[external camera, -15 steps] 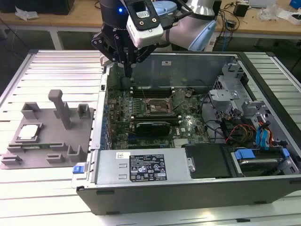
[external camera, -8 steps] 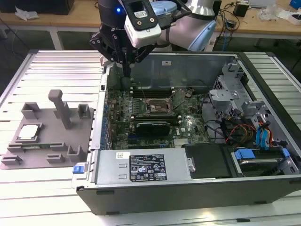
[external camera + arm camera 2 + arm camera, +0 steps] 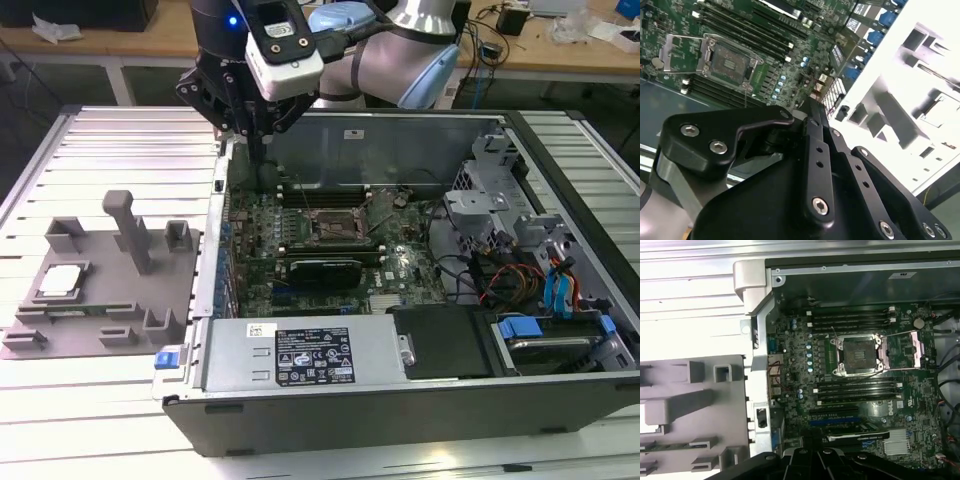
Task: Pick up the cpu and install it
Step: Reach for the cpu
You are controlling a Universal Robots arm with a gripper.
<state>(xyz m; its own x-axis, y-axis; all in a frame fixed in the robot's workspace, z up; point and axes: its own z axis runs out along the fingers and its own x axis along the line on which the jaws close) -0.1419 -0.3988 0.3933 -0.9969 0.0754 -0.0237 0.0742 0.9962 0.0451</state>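
Exterior view, taken from its left: a grey fixture tray [image 3: 100, 290] lies on the slatted metal table [image 3: 110, 140], at about 9 o'clock from the open computer case [image 3: 380, 140]. The cpu [image 3: 60, 281] sits flat in a recess toward the tray's 9 o'clock edge, pale top upward. A tall post [image 3: 125, 225] stands at about 2 o'clock from it. The chip is well apart from the arm and nothing touches it.

At about 11 o'clock in the frame, the gripper [image 3: 257, 150] hangs pointing downward over the case's wall nearest the tray, above the edge of the motherboard [image 3: 300, 255]. Its fingers look pressed together into one narrow tip with nothing between them, though the dark parts make this hard to be sure of. In the second wrist view the linkages of the gripper [image 3: 812, 112] converge on a single central bar, which agrees.

Toward the middle of the case, the socket [image 3: 335, 225] lies at roughly 4 o'clock from the gripper. In both wrist views the socket [image 3: 859, 356] [image 3: 730, 62] stands open, its retaining plate [image 3: 915, 347] swung back beside it and memory slots on either side.

At 5 o'clock in the exterior view, a drive bay [image 3: 560, 335] with blue tabs fills the case's corner.
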